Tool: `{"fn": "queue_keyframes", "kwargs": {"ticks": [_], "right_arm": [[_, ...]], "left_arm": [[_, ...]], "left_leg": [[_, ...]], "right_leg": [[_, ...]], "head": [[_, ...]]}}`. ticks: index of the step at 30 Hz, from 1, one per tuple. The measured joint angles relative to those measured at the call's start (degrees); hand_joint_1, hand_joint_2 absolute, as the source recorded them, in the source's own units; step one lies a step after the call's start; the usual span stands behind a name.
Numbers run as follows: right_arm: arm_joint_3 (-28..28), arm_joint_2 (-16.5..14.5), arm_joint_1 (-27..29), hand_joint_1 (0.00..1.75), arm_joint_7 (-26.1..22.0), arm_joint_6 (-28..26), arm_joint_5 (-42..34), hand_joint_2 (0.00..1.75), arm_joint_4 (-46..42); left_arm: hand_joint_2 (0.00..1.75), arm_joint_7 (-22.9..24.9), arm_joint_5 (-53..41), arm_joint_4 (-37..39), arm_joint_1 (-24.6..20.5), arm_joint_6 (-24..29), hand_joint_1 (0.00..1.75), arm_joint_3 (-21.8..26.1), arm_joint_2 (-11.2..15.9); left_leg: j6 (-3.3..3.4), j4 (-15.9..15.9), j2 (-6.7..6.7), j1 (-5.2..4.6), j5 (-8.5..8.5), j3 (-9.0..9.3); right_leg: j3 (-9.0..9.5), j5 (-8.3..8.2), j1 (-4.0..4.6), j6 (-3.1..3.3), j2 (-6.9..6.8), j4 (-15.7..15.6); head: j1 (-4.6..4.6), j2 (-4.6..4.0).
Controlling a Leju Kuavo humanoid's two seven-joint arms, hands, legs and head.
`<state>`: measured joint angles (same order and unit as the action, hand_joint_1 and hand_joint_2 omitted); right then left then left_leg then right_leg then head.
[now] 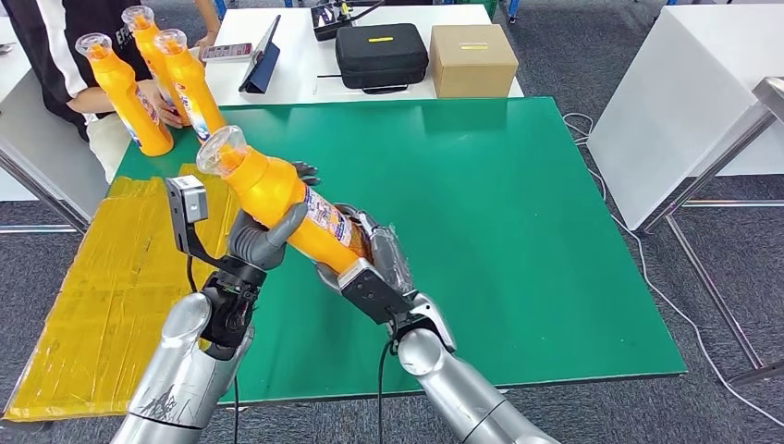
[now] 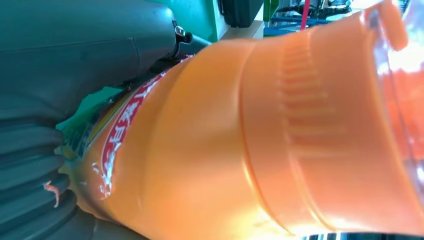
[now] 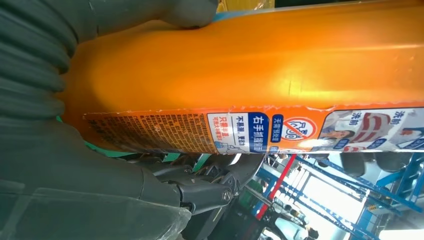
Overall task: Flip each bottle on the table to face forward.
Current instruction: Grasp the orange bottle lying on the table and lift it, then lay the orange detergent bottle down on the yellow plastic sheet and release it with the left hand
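— Where is the bottle sitting right now?

— The orange bottle (image 1: 287,205) is being held tilted in the air above the left half of the green tabletop (image 1: 518,240), cap end pointing up toward the far-left corner. The left robot hand (image 1: 263,242) is wrapping around its upper body just below the shoulder, and the right robot hand (image 1: 374,264) is cupping its base, so both are grasping it.

— How is it going to handle?

— I am judging it a stiff moulded plastic container, probably fairly weighty if full. The body is looking glossy, so it could be slipping under smooth fingers, while the printed label (image 3: 250,131) may be giving slightly more purchase. The clear cap (image 1: 220,148) is looking like the thinnest part, so I would be avoiding it.

— Best place to take hold?

— Around the broad mid-body, with support under the base during the turn.

— Anything else nearby?

— Three more orange bottles (image 1: 153,88) are standing upright at the far-left corner, where a person (image 1: 55,55) is touching one, and a yellow sheet (image 1: 111,287) is lying along the left edge.
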<state>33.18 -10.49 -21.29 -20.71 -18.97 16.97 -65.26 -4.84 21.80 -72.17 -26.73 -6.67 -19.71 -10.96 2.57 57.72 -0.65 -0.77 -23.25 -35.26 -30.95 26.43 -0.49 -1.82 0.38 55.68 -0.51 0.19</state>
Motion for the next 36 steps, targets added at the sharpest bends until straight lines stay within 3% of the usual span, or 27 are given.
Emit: {"fn": "queue_keyframes", "kwargs": {"ticks": [20, 24, 28, 32, 36], "right_arm": [[0.4, -0.2, 0.1, 1.75, 0.0, 0.4, -0.5, 1.75, 0.3], [0.3, -0.2, 0.3, 0.01, -0.1, 0.1, -0.7, 1.75, 0.3], [0.3, 0.3, 1.4, 0.0, -0.4, -1.1, -0.7, 1.75, -1.4], [-1.4, 2.6, 4.1, 0.0, -0.3, -1.7, -0.3, 1.75, -8.1], [-2.9, 3.9, 5.6, 0.0, -0.4, -2.3, -0.4, 1.75, -11.9]], "left_arm": [[1.75, -0.8, -0.7, 0.0, 0.2, 0.5, 1.75, 0.0, 0.0], [1.75, -1.1, -1.1, 0.0, 0.3, 0.7, 1.75, 0.1, 0.0], [1.75, -2.4, -5.5, -0.3, 0.1, 4.3, 1.75, 0.9, 0.5], [1.75, -5.0, -11.2, -1.8, -0.1, 8.8, 1.75, 4.5, 3.0], [1.75, -6.3, -13.9, -2.4, -0.1, 10.0, 1.75, 6.7, 4.4]], "left_leg": [[0.0, 0.0, 0.0, 0.0, 0.0, 0.0], [0.0, 0.0, 0.0, 0.0, 0.0, 0.0], [0.0, 0.0, 0.01, 0.0, 0.0, -0.01], [0.0, 0.0, 0.02, 0.0, 0.0, -0.01], [0.0, 0.0, 0.01, 0.01, 0.0, -0.01]], "right_leg": [[0.0, 0.0, 0.0, 0.0, 0.0, 0.0], [-0.01, 0.0, 0.0, 0.0, 0.0, 0.0], [-0.02, 0.0, 0.0, 0.0, 0.0, 0.0], [-0.03, 0.0, 0.0, 0.0, 0.0, 0.0], [-0.04, 0.0, 0.0, 0.0, 0.0, 0.0]], "head": [[0.01, -0.02], [0.01, -0.01], [0.0, -0.02], [0.0, -0.01], [0.01, -0.02]]}}
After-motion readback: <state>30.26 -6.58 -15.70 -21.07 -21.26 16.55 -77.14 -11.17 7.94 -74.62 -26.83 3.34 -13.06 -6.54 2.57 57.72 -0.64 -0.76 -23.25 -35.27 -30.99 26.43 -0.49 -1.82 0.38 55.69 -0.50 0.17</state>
